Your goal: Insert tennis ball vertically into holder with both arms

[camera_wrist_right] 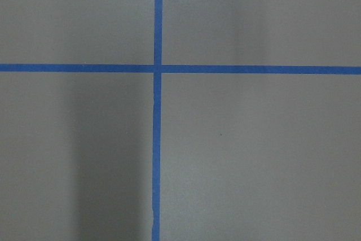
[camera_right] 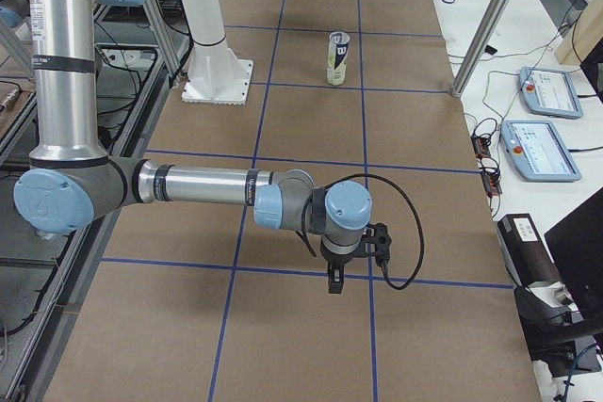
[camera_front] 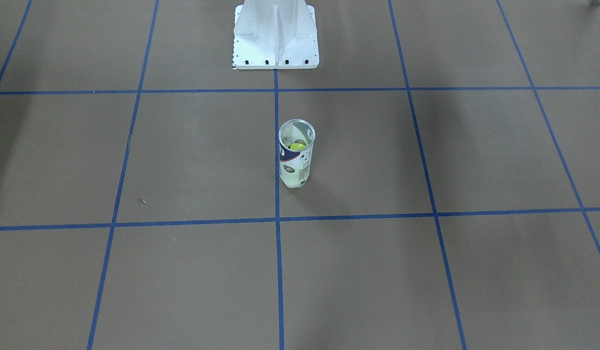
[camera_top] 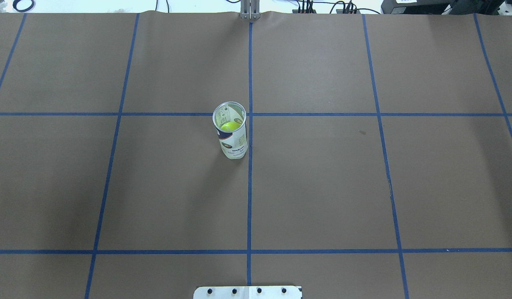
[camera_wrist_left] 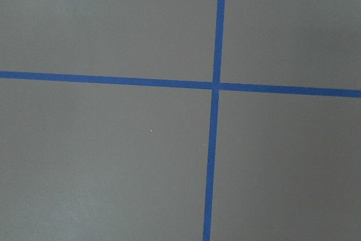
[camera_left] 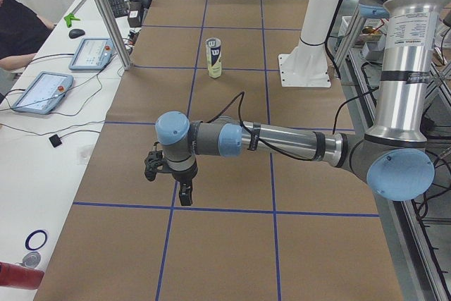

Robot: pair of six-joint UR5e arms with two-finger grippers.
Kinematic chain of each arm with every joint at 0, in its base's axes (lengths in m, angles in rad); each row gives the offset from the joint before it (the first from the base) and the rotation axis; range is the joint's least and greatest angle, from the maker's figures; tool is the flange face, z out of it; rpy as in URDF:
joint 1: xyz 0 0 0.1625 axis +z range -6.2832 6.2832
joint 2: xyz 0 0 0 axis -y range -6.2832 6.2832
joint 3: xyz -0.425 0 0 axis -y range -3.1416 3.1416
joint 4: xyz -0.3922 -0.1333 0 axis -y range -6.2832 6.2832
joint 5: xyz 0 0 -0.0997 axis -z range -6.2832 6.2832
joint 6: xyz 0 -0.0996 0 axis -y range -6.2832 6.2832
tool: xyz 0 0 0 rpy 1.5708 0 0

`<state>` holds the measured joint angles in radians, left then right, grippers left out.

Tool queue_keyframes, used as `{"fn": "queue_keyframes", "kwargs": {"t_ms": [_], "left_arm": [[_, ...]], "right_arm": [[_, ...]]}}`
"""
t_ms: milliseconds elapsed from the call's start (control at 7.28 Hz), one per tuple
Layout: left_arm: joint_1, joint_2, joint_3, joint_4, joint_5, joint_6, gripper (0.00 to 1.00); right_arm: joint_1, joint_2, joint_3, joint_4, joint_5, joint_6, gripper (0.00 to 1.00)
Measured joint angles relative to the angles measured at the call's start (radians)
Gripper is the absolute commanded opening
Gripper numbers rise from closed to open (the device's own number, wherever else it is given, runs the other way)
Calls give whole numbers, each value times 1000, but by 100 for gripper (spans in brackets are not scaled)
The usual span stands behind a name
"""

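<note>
Surface: table covered in brown paper, marked into large squares by blue tape.
Person: upper left of the exterior left view, in a dark top, at the white bench beside the table.
Teach pendants: two, flat on that bench at mid-left of the same view, cables trailing.
Left gripper: lower left of centre in the exterior left view, black, pointing down above the paper near a tape line, well apart from the can; spread or pressed together, cannot tell from this side view.
Left arm: silver tube reaching in level from the right edge of that view, light-blue caps on the joints.
Left wrist view: brown paper and one tape crossing.
Holder: just left of centre in the overhead view, upright on the paper, just beside the central tape line; clear can with a white and navy label, silver rim, mouth open upward.
Tennis ball: yellow-green, inside the holder, seen through its open mouth.
Pedestal base: white, bolted plate, top centre of the front-facing view, well apart from the holder.
Right arm: silver tube reaching in level from the left of the exterior right view.
Right gripper: centre of that view, black, pointing down above a tape line, well apart from the holder; state of the jaws cannot be told.
Right wrist view: brown paper and one tape crossing.
</note>
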<state>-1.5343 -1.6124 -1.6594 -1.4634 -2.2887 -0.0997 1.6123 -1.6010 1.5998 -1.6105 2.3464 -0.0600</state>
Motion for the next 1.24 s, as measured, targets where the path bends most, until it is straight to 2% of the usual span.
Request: {"fn": "queue_keyframes", "kwargs": {"t_ms": [1236], "left_arm": [[0, -5, -6, -1, -1, 0, 100]], "right_arm": [[0, 17, 20, 3, 24, 1, 99]]}}
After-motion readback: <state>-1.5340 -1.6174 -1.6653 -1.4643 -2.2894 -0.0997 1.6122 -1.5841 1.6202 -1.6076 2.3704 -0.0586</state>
